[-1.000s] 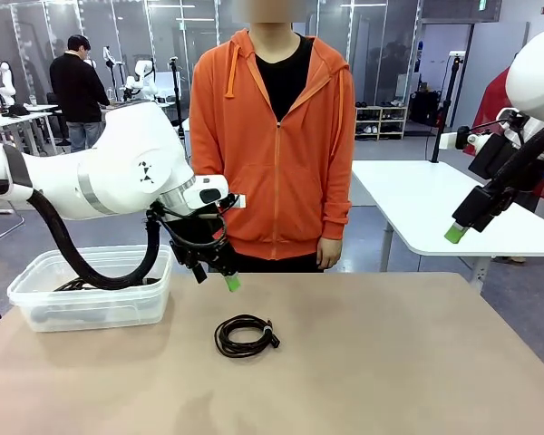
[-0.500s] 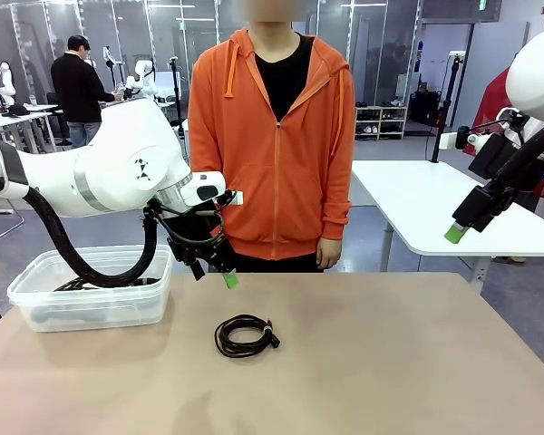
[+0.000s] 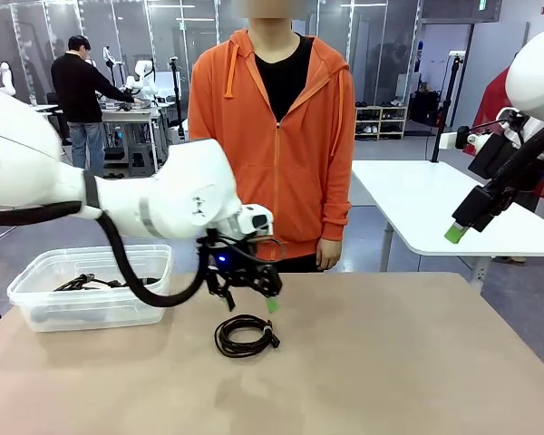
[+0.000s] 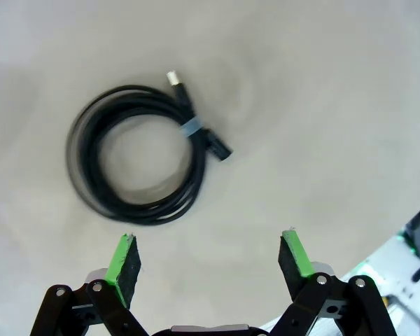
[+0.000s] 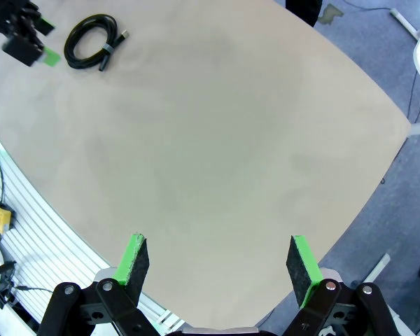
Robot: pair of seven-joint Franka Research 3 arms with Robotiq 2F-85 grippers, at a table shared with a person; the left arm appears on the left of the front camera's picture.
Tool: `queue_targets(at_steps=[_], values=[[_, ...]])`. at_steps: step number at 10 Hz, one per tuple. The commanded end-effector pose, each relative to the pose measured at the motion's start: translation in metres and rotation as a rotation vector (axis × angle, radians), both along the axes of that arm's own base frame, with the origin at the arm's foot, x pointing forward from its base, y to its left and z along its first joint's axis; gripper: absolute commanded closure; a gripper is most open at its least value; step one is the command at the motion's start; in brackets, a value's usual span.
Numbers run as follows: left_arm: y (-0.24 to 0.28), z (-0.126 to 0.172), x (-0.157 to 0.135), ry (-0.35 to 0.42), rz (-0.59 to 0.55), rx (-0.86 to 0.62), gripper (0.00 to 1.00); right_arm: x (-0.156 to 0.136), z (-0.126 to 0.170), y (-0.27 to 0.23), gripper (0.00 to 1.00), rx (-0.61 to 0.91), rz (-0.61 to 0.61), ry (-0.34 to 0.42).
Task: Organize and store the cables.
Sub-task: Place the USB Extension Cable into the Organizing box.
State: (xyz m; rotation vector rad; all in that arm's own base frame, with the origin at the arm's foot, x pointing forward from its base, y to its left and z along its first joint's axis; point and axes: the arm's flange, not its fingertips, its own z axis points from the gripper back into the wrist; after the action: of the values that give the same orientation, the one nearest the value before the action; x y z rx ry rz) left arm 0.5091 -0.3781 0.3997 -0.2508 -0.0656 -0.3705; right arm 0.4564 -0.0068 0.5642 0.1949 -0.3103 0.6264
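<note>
Bare tan table (image 3: 417,362) all around the coiled black cable (image 3: 246,335), which lies mid-table, well clear of every edge and right of the clear bin (image 3: 91,288) holding more cables. My left gripper (image 3: 250,285) hovers just above it, fingers spread, empty. My right gripper (image 5: 219,262) hangs high off the right side, fingers spread, empty; the cable is a round coil with a band and plugs at its ends.

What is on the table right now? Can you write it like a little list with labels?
table: tan top
coiled cable: black, lying flat on the table, a small band round one side
plastic bin: clear, at the table's left end, with more black cables inside
left gripper: above the coiled cable, jaws open, not touching it
right gripper: raised high at the right side, jaws open, holding nothing
person: stands at the far side in an orange hoodie
</note>
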Motion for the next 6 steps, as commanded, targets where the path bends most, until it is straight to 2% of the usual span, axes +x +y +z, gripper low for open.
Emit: queue_targets(at_steps=[1, 4, 6], values=[[-0.025, -0.004, 0.016, 0.019, 0.109, 0.014, 0.0, 0.0, 0.0, -0.001, 0.0, -0.008, -0.004, 0.002], [-0.035, -0.028, 0.03, 0.039, 0.223, 0.056, 0.0, 0.0, 0.0, -0.001, 0.0, -0.008, -0.004, 0.002], [-0.037, -0.036, 0.039, 0.067, 0.239, 0.074, 0.0, 0.0, 0.0, -0.001, 0.0, -0.008, -0.004, 0.002]])
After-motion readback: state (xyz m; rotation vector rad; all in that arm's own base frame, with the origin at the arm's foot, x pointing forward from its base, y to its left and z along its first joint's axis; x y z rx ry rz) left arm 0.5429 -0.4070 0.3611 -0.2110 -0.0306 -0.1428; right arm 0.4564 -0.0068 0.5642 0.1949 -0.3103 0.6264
